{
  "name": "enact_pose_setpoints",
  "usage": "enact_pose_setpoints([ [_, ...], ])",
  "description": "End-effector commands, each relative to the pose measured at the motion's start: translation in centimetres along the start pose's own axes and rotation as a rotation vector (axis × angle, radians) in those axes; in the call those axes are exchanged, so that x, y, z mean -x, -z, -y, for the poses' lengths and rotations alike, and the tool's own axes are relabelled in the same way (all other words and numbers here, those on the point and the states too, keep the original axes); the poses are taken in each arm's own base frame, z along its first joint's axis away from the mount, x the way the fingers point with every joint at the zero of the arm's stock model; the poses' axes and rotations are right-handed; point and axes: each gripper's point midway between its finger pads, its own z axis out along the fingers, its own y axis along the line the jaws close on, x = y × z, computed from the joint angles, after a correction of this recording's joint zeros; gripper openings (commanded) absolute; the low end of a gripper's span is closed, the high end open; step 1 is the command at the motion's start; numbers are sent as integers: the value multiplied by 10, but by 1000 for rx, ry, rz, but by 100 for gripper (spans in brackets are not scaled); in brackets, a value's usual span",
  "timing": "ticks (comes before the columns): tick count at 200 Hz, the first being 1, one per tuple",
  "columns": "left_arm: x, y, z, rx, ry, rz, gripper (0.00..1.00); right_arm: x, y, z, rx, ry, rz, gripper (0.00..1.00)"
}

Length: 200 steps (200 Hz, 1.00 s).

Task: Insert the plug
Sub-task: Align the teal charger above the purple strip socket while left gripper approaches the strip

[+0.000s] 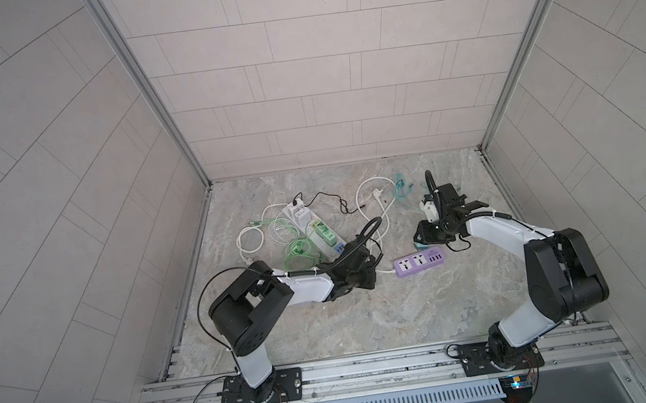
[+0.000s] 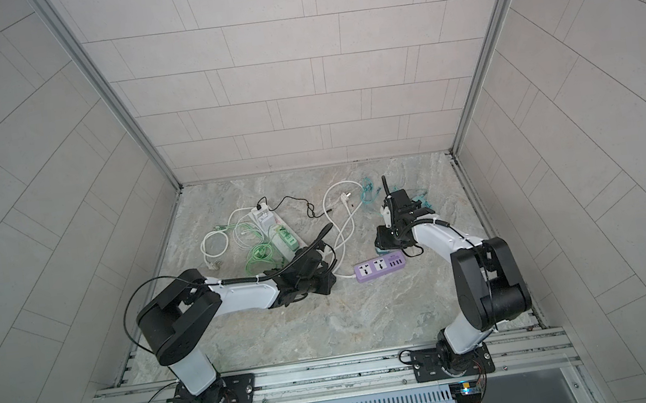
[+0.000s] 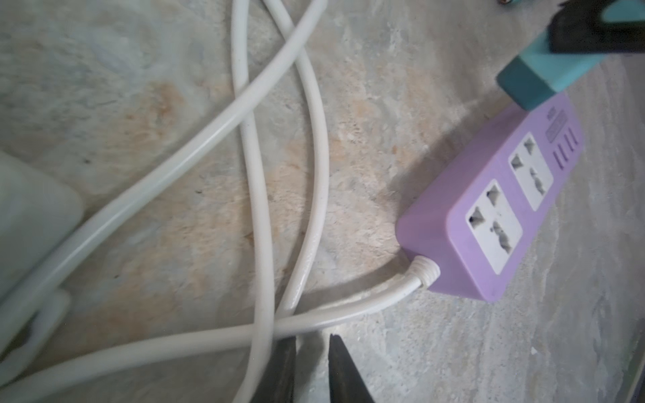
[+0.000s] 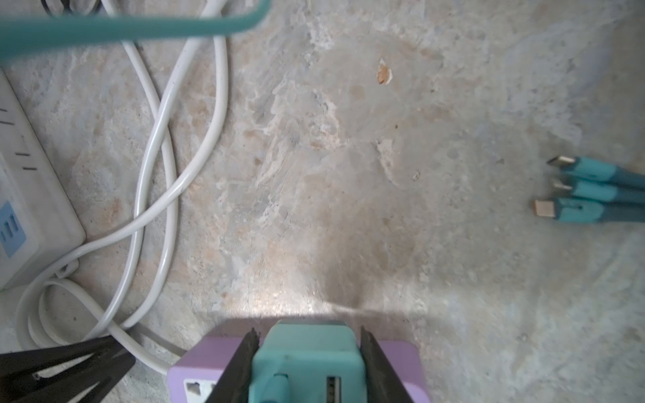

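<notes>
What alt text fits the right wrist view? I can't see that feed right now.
The right gripper clamps a teal USB charger directly over the end of a purple power strip. A white cord loops across the marbled tabletop beside a white power strip, and three teal cable connectors lie apart from them on bare surface.

A purple power strip (image 1: 420, 262) lies on the counter (image 1: 369, 322), left hand (image 1: 370, 276) beside its cord end. The right hand (image 1: 422, 239), with a teal plug (image 1: 423, 247), is over the other end.

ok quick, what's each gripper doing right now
left gripper: jaws narrow at the white cable, cannot tell if it grips
right gripper: shut on the teal plug
</notes>
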Motion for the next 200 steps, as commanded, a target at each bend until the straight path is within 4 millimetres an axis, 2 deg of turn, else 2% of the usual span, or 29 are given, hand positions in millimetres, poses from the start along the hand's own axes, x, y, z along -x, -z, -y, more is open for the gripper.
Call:
enact_pose_setpoints([
  [1,-2,12,-17,69,-23,0,23,15,25,17,-113,11,94,14],
  [33,1,22,-1,4,-28,21,24,34,46,0,-69,7,151,14],
  [54,5,29,9,-33,-40,42,27,26,51,-11,-76,23,136,14],
  [73,10,35,28,-109,-66,79,30,16,53,-19,-107,41,151,14],
  [89,14,40,42,-148,-85,102,34,7,50,-26,-97,52,149,14],
  [115,17,49,57,-173,-125,133,35,-6,46,-32,-107,81,137,14],
  [164,20,64,65,-200,-120,178,36,-26,26,-41,-109,127,96,13],
  [200,18,70,60,-189,-119,195,36,-29,25,-49,-99,155,107,13],
])
